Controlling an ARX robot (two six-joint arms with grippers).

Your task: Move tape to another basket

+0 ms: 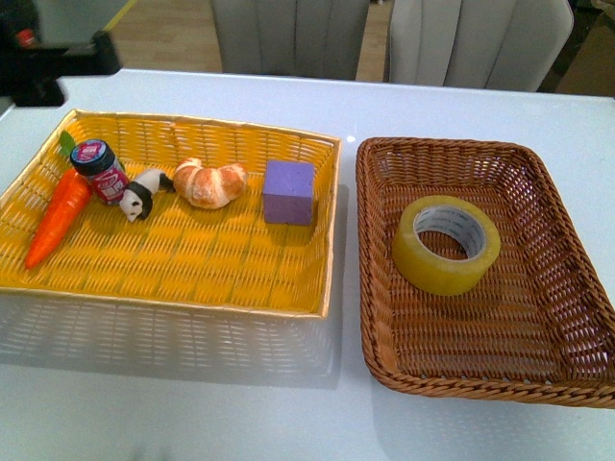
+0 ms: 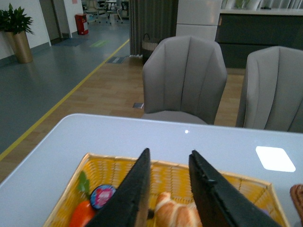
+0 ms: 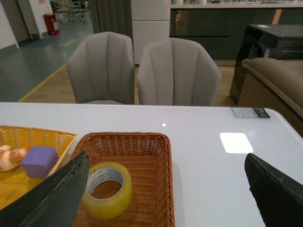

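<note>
The tape [image 1: 432,269], a wide yellowish roll with a white printed core, lies flat in the brown woven basket [image 1: 480,336] on the right of the table. In the right wrist view the tape [image 3: 106,201] sits in the basket [image 3: 151,189] close to one finger. My right gripper [image 3: 165,157] is open wide above the basket's edge and the white table, holding nothing. My left gripper [image 2: 169,152] is open over the yellow tray [image 2: 236,187], with nothing between its fingers. Only the left gripper's fingers show in the front view.
The yellow tray [image 1: 192,269] on the left holds a carrot [image 1: 58,216], a small jar [image 1: 100,170], a panda figure [image 1: 140,197], a croissant [image 1: 210,182] and a purple cube [image 1: 289,191]. Grey chairs [image 1: 288,34] stand behind the table. A black arm part [image 1: 58,67] shows at far left.
</note>
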